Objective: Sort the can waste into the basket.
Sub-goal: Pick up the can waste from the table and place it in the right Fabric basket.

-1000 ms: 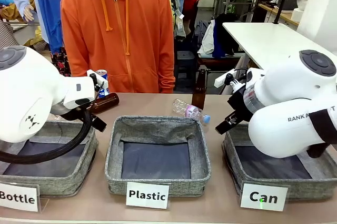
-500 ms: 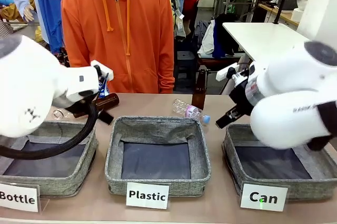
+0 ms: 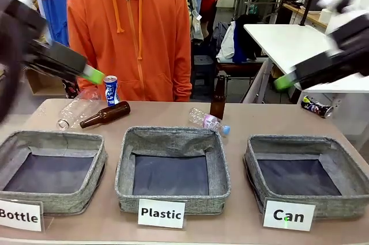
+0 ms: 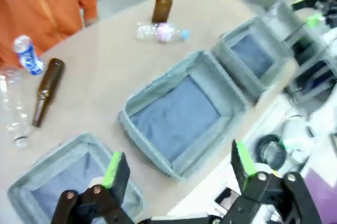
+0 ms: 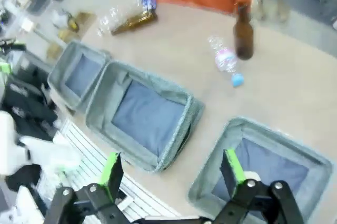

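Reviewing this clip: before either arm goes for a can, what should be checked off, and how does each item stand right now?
1. Left hand open, holding nothing: ok.
2. Right hand open, holding nothing: ok.
3. Can basket has nothing inside, with its card in front: ok.
4. Blue-and-white can upright and free, at the far edge on the left side: ok.
5. Crushed can lying fully on the table at the far right corner: cannot tell.
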`<state>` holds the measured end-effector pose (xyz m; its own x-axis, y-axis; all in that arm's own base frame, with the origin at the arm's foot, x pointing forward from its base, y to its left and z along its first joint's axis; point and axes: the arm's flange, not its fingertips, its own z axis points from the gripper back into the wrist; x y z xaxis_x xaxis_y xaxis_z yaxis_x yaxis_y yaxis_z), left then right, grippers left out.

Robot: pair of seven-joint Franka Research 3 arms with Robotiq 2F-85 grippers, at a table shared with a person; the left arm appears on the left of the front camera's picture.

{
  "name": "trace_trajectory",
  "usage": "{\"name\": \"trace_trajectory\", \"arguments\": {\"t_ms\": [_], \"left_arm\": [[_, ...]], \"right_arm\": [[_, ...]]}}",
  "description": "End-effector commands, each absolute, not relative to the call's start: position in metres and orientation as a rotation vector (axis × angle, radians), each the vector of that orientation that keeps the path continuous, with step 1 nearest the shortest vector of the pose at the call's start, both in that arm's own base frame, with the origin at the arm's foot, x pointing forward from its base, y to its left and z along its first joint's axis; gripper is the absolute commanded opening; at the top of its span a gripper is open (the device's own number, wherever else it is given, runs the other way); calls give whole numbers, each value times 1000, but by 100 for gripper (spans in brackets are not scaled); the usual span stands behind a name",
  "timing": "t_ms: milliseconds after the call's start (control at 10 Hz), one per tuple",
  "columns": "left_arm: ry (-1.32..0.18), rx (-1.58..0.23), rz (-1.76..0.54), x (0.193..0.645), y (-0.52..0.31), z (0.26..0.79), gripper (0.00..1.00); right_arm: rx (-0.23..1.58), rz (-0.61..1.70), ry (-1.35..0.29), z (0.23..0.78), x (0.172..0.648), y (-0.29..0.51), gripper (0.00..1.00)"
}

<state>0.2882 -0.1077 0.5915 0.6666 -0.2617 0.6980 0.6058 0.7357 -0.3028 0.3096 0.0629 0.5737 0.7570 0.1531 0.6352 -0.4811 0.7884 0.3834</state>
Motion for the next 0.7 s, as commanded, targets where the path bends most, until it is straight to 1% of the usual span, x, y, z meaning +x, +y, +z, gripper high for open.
{"name": "trace_trajectory", "arguments": {"t_ms": [0, 100, 200, 300, 500, 600], "left_arm": [[-691, -698, -411, 294, -11, 559, 100], [-709, -764, -252, 298, 33, 539, 100], [-731, -831, -114, 300, 79, 510, 100], [-766, -918, 22, 300, 113, 482, 100], [-749, -1009, 324, 290, 161, 422, 100], [-769, -1034, 384, 279, 175, 409, 100]], "right_arm": [[584, 140, -743, 529, 258, -23, 100], [632, 29, -779, 512, 241, -61, 100], [689, -131, -792, 487, 227, -99, 100], [719, -244, -795, 466, 217, -125, 100], [745, -416, -793, 439, 199, -158, 100], [731, -477, -786, 431, 193, -166, 100]]}}
